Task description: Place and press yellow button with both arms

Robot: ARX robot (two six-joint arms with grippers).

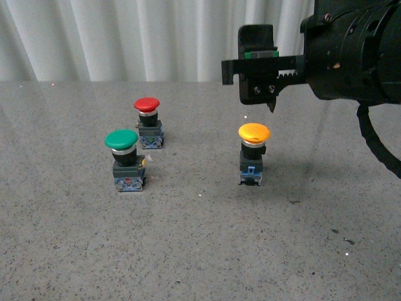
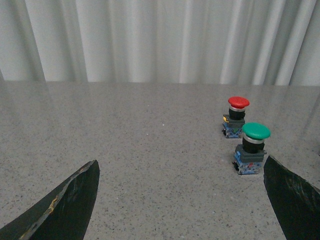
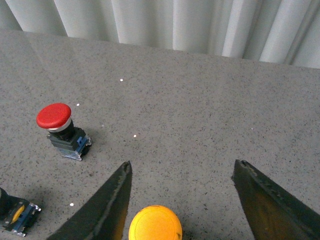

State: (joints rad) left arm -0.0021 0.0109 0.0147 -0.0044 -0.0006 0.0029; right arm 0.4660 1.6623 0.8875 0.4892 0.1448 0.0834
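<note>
The yellow button stands upright on the grey table, right of centre, its round yellow cap on top. My right gripper hangs open above and slightly behind it, not touching. In the right wrist view the yellow cap sits low between the two spread fingers, nearer one of them. My left gripper is open with only bare tabletop between its fingertips; its arm does not show in the front view.
A green-capped button and a red-capped button stand upright at the left of the table. Both also show in the left wrist view, the green one close to one finger. White curtain hangs behind.
</note>
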